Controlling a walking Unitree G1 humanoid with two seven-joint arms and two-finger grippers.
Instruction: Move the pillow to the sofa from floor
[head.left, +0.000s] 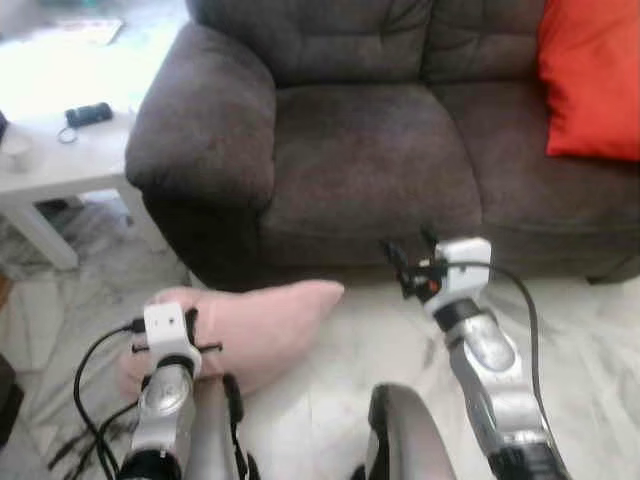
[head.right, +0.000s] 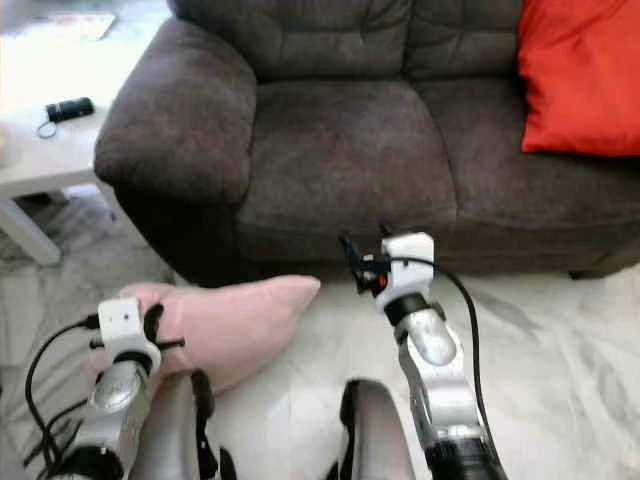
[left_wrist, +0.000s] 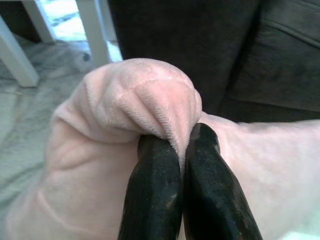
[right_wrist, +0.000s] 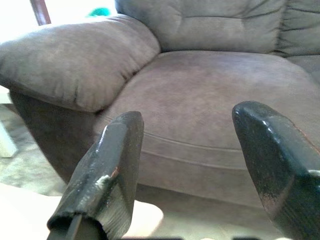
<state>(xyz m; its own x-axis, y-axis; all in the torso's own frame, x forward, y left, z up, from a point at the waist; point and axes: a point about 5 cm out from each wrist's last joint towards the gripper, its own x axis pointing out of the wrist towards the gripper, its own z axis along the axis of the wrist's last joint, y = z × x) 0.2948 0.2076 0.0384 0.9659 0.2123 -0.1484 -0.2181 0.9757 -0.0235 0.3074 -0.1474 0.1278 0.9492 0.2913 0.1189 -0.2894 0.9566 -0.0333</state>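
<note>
A pale pink pillow hangs above the marble floor just in front of the dark grey sofa, near its left armrest. My left gripper is shut on a bunched fold at the pillow's near-left edge. My right gripper hovers to the right of the pillow, close to the sofa's front panel. Its fingers stand wide open with nothing between them, facing the seat cushion.
A red cushion rests at the sofa's right end. A white side table with a small black device stands left of the armrest. Pale marble floor stretches to the right.
</note>
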